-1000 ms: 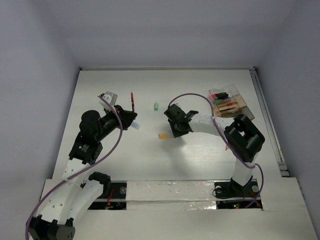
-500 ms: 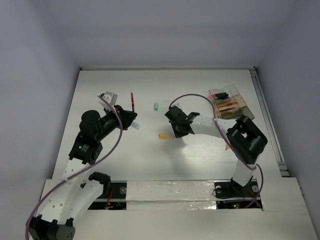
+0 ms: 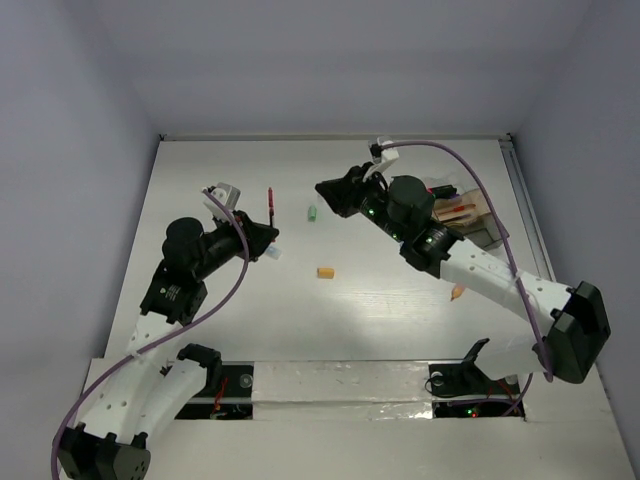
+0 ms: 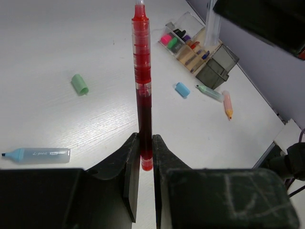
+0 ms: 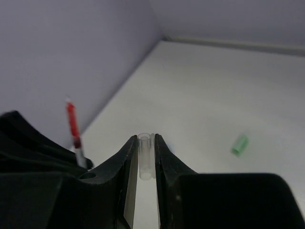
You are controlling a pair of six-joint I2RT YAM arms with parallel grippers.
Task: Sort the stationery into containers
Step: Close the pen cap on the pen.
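Left wrist — left tool (image 4: 146,143) clamps pen (image 4: 142,86) | right tool (image 5: 146,142) grips cap (image 5: 145,162) | marker (image 4: 38,154) print unreadable

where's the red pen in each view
top external: red pen left of centre, held upright by the left gripper
left wrist: pen dead centre, upright between the fingers
right wrist: pen far left, small; clear cap in its own fingers
shared landmark: the loose green cap

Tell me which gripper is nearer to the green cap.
Right. The right gripper is close beside the green cap; the left gripper, holding a red pen, sits farther to its left.
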